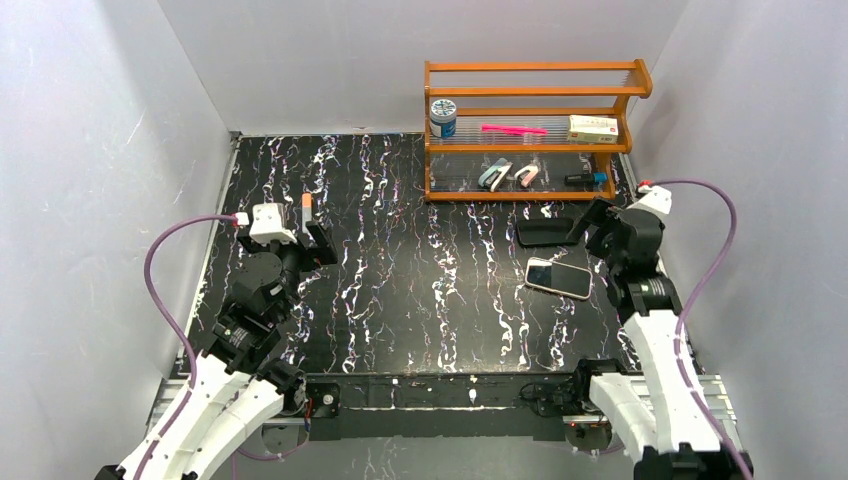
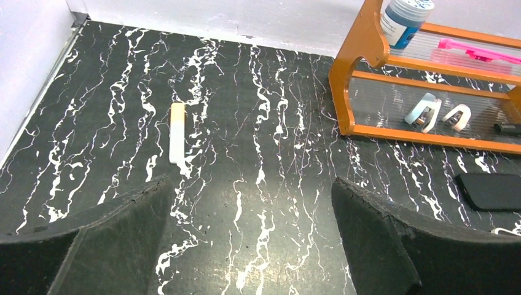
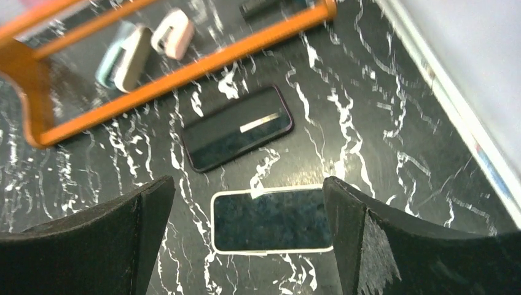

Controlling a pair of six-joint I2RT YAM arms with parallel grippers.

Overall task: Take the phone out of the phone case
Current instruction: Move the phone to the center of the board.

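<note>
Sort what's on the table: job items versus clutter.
Job: white-rimmed phone; black phone case lying apart, just beyond it.
Lying about: wooden rack, white-lidded jar, pink pen, small box, teal stapler, pink stapler, white-and-orange stick.

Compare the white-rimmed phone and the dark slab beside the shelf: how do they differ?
1. Rim: the white-rimmed phone has a bright white edge; the dark slab is dark right to its edge.
2. Place: the dark slab lies close to the wooden shelf; the white-rimmed phone lies farther from it.
3. Pose: the dark slab is skewed slightly against the white-rimmed phone.
Shared: both lie flat on the table, apart, with similar outlines.
</note>
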